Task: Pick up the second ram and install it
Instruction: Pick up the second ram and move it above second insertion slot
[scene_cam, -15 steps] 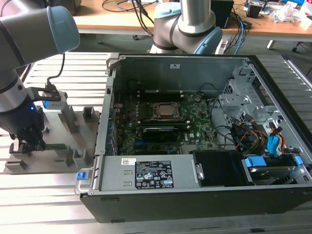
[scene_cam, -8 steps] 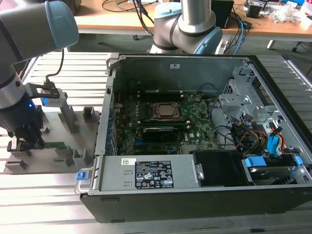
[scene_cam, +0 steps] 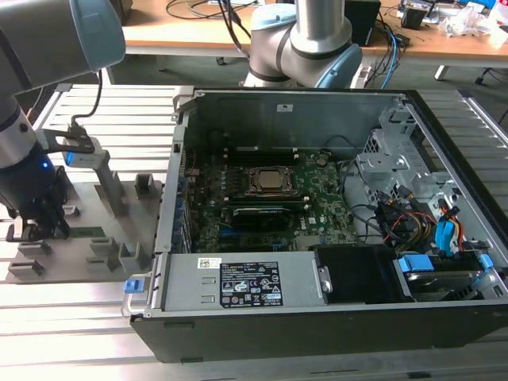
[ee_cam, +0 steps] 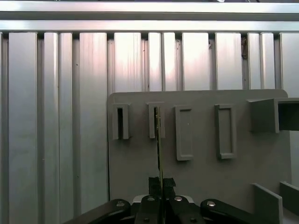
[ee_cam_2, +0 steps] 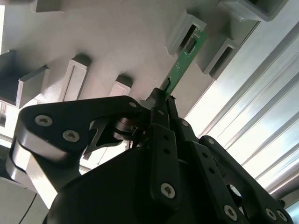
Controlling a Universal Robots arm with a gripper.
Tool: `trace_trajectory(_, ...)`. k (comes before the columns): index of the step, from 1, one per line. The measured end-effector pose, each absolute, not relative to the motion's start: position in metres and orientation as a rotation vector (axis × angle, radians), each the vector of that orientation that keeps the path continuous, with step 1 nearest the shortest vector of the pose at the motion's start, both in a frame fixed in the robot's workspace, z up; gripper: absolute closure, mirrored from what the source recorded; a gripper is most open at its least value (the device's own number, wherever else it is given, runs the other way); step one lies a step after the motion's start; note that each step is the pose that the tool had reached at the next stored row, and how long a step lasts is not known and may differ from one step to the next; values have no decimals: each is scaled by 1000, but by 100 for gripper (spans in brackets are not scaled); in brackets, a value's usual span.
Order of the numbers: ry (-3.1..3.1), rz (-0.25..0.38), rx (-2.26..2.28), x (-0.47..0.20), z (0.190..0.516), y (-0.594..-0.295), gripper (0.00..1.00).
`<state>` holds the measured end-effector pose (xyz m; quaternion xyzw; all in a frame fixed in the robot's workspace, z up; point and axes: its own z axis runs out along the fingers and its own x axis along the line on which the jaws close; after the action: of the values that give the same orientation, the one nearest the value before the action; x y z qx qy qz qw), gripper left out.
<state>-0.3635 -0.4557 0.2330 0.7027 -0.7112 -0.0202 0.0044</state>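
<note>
Green stick, thin as a card, that's the second ram [ee_cam_2: 180, 67], and the gripper [ee_cam_2: 164, 95] has its fingers drawn in narrow, pinched onto the near end of it. In the second wrist view the stick runs out from the fingertips at a slant and its far end passes in front of a slotted grey holder block [ee_cam_2: 186, 33] on the grey fixture plate [ee_cam_2: 117, 37]. So it's clamped and lifted clear of its holder. The first wrist view has the same stick edge-on, a thin line going from between the fingers up in front of one of the slots in a row of holders.

In the exterior view the arm is down over that plate at the exterior view's left, on the ribbed aluminium table [scene_cam: 63, 294]. The open computer case [scene_cam: 294, 333] sits just beside the plate toward the exterior view's right, with the green motherboard [scene_cam: 321, 190] and its square CPU socket [scene_cam: 271, 181] showing inside, well apart from the gripper
</note>
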Motion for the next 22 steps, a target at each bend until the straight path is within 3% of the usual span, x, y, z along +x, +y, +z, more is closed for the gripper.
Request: trace_trajectory(22,-2228,-63,2201,-363,271,-456,86)
